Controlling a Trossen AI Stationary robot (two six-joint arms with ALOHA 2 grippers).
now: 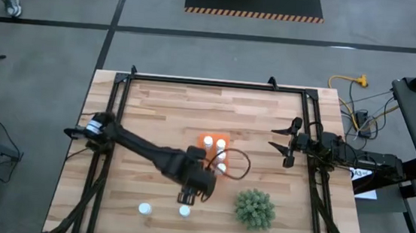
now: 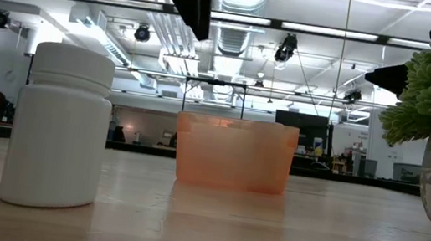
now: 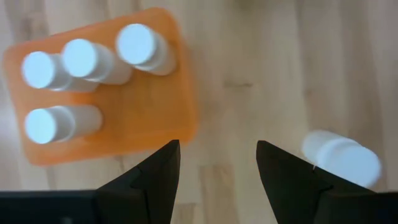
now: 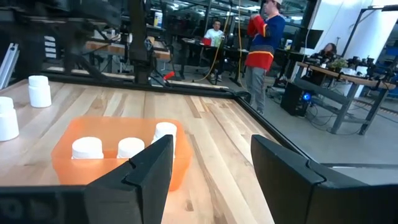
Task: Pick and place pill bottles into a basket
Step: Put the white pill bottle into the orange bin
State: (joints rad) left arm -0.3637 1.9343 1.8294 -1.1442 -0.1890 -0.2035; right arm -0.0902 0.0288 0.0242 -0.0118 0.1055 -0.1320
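Both arms are dark and jointed; the left hand has two black, angular, faceted fingers, with a black cable looped just beside it.

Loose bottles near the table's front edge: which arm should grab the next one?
Left. Its open tool hangs almost over one loose bottle, the other bottle beside it. The right tool waits open, beyond the basket.

Beyond the right gripper's two spread dark fingers, a translucent orange plastic basket is sitting on the pale wooden table holding white-capped pill bottles, while two more white bottles are standing beyond and a person in a blue-and-red top is standing behind.
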